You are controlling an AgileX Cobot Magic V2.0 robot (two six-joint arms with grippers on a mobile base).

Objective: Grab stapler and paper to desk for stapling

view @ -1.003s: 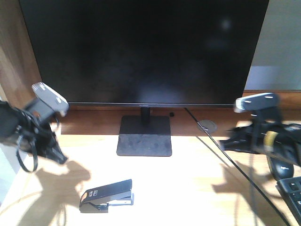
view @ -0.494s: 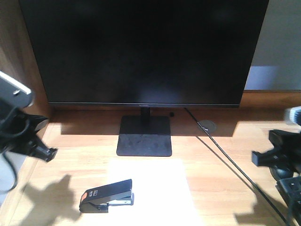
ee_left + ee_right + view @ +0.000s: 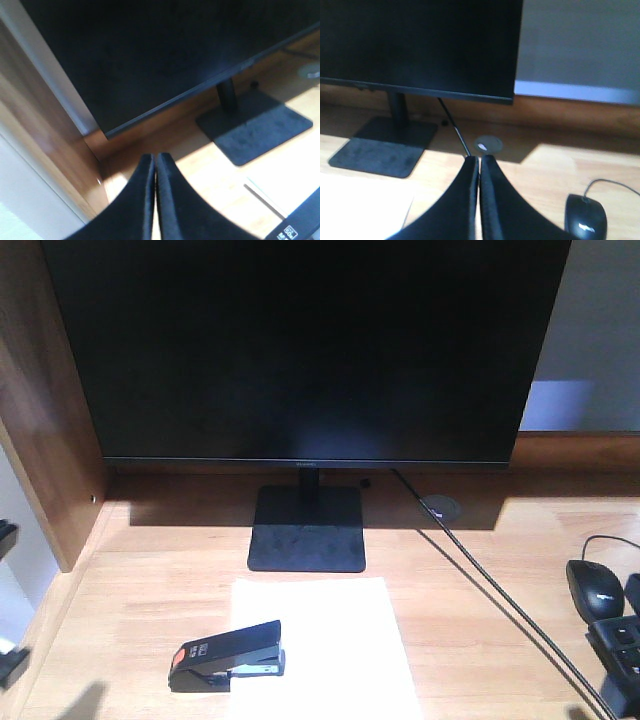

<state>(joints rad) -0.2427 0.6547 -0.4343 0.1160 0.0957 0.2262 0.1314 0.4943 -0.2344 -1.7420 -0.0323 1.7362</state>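
both arms have pulled out of the front view since the earlier frames, where they flanked the monitor (image 3: pixel 305 350); now only dark slivers show at the left and right edges and the bench (image 3: pixel 480 640) lies open to the camera. each wrist view shows its own jaws pressed together with nothing between them: the left gripper (image 3: pixel 154 165) looks toward the monitor's lower left corner, the right gripper (image 3: pixel 479 167) toward the cable hole (image 3: pixel 487 145) and the mouse (image 3: pixel 586 220).

the paper (image 3: pixel 330 640) lies flat in front of the monitor base (image 3: pixel 306 528). the stapler (image 3: pixel 228 655) sits on the bench at the sheet's left edge, its front end overlapping the paper, the orange patch at its rear pointing left.

both things look to be on the bench already, so the risks lie in whatever handling comes next. the sheet is loose and thin; a jaw sweeping in low could slide or crease it, or drag it off from under the stapler's nose. shut jaws cannot take the stapler, and a nudge from them would only push it askew. on the right, the cable (image 3: pixel 490 610) running diagonally past the sheet and the mouse could be snagged by that arm coming back in. the front view cuts off the paper's near edge, so its full length is hard to judge.
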